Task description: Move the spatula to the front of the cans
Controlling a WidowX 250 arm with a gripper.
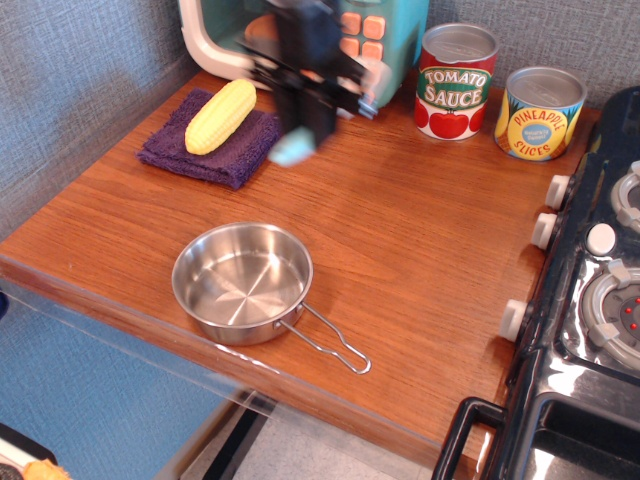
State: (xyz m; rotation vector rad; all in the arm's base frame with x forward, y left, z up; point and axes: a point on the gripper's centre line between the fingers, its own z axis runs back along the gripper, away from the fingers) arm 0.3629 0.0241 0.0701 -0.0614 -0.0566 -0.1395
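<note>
My gripper (312, 105) is blurred by motion, in the air in front of the toy microwave and left of the cans. It is shut on the spatula (292, 151), whose light blue handle hangs below the fingers; its white head is a blur at the upper right of the gripper. The red and white Tomato Sauce can (456, 85) and the yellow and blue Pineapple Slices can (539, 115) stand side by side at the back right of the wooden counter (420, 240).
A toy microwave (400, 40) stands at the back. A yellow corn cob (221, 115) lies on a purple cloth (235, 160) at the back left. A steel pan (242, 282) with a wire handle sits near the front edge. A black toy stove (600, 300) borders the right.
</note>
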